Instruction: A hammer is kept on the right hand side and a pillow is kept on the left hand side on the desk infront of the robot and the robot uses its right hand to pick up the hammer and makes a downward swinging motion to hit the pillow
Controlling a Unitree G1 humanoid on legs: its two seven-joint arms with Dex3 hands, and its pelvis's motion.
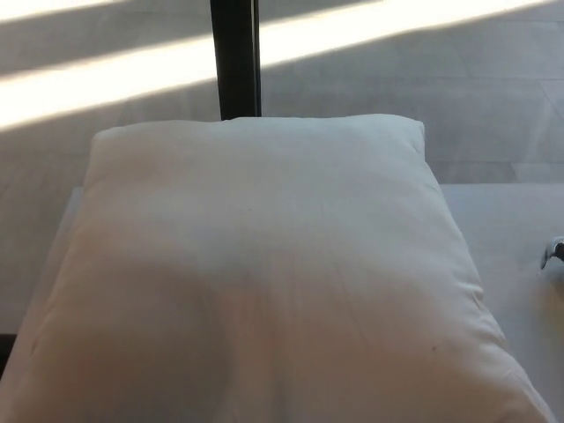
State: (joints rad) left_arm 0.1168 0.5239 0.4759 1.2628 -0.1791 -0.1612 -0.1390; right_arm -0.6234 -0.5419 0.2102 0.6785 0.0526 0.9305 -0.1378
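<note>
A large white pillow (264,273) fills most of the head view, lying on the white desk (520,229). At the far right edge, beside the pillow's right side, a small shiny metal piece (553,254) just pokes into the picture; it may be the hammer's head, but too little shows to be sure. No handle shows. Neither of my hands is in the picture.
A dark upright post (236,57) stands behind the pillow's far edge. Beyond the desk is a grey floor crossed by a bright band of sunlight (115,79). A strip of bare desk lies right of the pillow.
</note>
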